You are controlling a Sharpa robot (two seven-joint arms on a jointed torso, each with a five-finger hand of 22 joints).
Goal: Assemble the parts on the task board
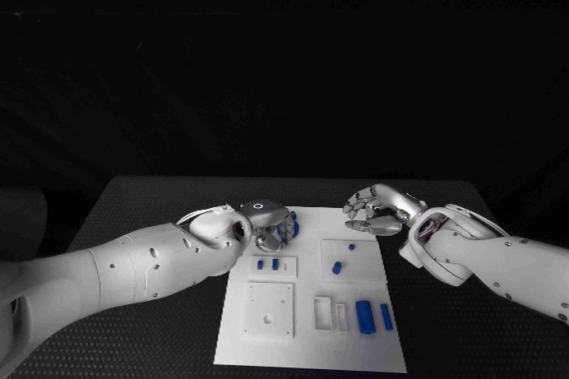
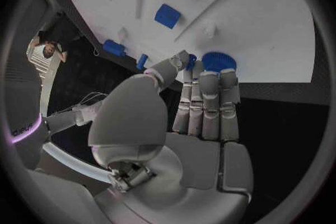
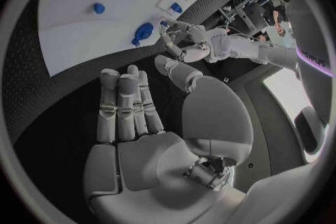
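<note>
Left hand (image 1: 267,223) is set at the task board's (image 1: 311,350) eleven o'clock corner, fingers closing on a small blue part beside a gear-like one (image 2: 218,61), probably to lift it for fitting. Right hand (image 1: 377,211) is held released, empty, past the one o'clock corner.

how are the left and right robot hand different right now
The left robot hand is over the far left edge of the task board, its fingertips at a small blue part beside a ridged one; whether it grips it is unclear. The right robot hand is off the board's far right corner, over black table, holding nothing. Both are silver, on white arms.
</note>
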